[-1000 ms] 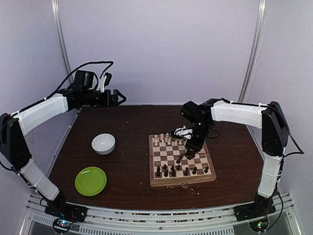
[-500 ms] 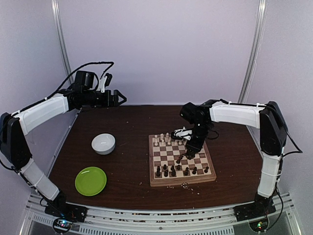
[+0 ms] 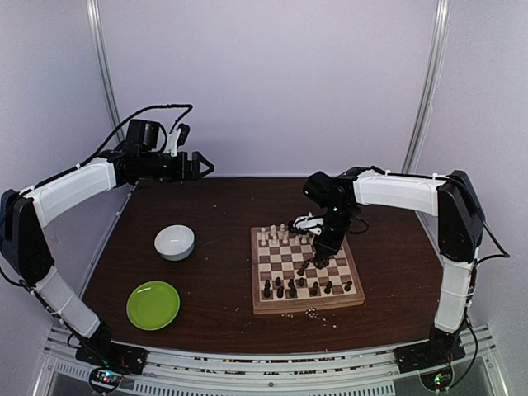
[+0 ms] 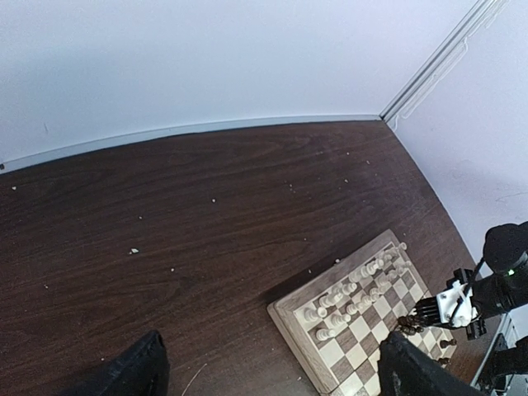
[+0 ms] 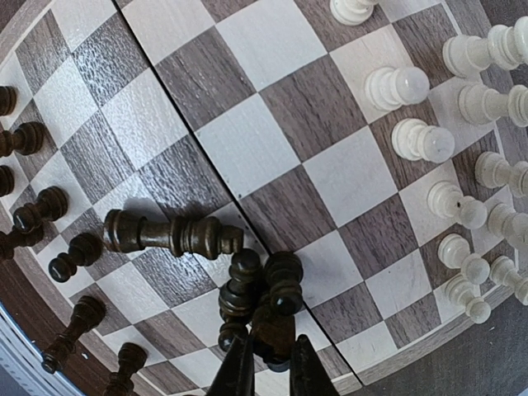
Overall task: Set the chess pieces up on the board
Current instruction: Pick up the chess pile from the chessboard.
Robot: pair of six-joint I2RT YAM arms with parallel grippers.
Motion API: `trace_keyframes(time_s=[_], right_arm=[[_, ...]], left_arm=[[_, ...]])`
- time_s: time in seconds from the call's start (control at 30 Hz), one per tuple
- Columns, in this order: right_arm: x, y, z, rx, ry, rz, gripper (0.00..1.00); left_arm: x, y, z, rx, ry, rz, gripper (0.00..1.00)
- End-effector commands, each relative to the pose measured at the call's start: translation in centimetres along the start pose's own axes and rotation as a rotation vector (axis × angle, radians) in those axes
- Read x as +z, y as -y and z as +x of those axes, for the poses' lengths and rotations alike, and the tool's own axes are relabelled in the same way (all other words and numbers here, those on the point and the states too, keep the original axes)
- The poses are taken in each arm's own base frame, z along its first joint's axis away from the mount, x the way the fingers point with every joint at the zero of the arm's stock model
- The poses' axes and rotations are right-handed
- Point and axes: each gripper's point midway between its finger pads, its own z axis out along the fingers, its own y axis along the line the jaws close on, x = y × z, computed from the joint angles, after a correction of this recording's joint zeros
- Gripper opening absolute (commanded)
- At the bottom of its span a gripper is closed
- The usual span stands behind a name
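Observation:
The board [image 3: 280, 308] lies right of the table's centre. Pale chess pieces [image 3: 280, 235] stand along its far rows and dark chess pieces [image 3: 293, 287] along its near rows. My right gripper [image 3: 318, 247] is low over the board's middle. In the right wrist view it [image 5: 268, 367] is shut on a dark piece [image 5: 276, 330], close against two other upright dark pieces [image 5: 247, 285]. A taller dark piece [image 5: 169, 233] lies on its side on the board [image 5: 256, 41] just beyond them. My left gripper [image 3: 202, 165] is open and empty, high near the back wall; in its own view [image 4: 271, 363] the board [image 4: 290, 330] lies far below.
A white bowl [image 3: 175, 242] and a round green plate [image 3: 153, 304] sit left of the board. Pale crumbs [image 3: 312, 311] lie at the board's near edge and are scattered over the dark table. The enclosure walls stand close behind and beside.
The right arm has shifted very slightly left over the board. The left arm has not moved.

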Motion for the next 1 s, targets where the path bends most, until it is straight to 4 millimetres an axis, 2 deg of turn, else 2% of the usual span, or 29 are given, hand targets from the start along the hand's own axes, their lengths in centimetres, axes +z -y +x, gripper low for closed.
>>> trace_keyframes(time_s=[0.0, 0.1, 0.43, 0.5, 0.7, 0.97], right_arm=[[0.7, 0.8, 0.1, 0.009, -0.017, 0.019, 0.16], [0.9, 0.9, 0.1, 0.015, -0.018, 0.02, 0.21], [1.1, 1.3, 0.2, 0.025, -0.026, 0.026, 0.26], [1.2, 1.2, 0.3, 0.028, -0.024, 0.018, 0.24], [0.4, 0.9, 0.1, 0.035, -0.005, 0.003, 0.09], [-2.3, 0.2, 0.1, 0.035, 0.042, -0.011, 0.05]], left_arm=[[0.4, -0.2, -0.6, -0.004, 0.025, 0.018, 0.9], [0.5, -0.2, -0.6, -0.006, 0.025, 0.017, 0.9], [0.6, -0.2, -0.4, -0.008, 0.02, 0.022, 0.9], [0.6, -0.2, -0.4, -0.008, 0.02, 0.021, 0.9], [0.8, -0.3, -0.3, -0.011, 0.017, 0.022, 0.9], [0.7, -0.2, -0.4, -0.012, 0.018, 0.026, 0.9]])
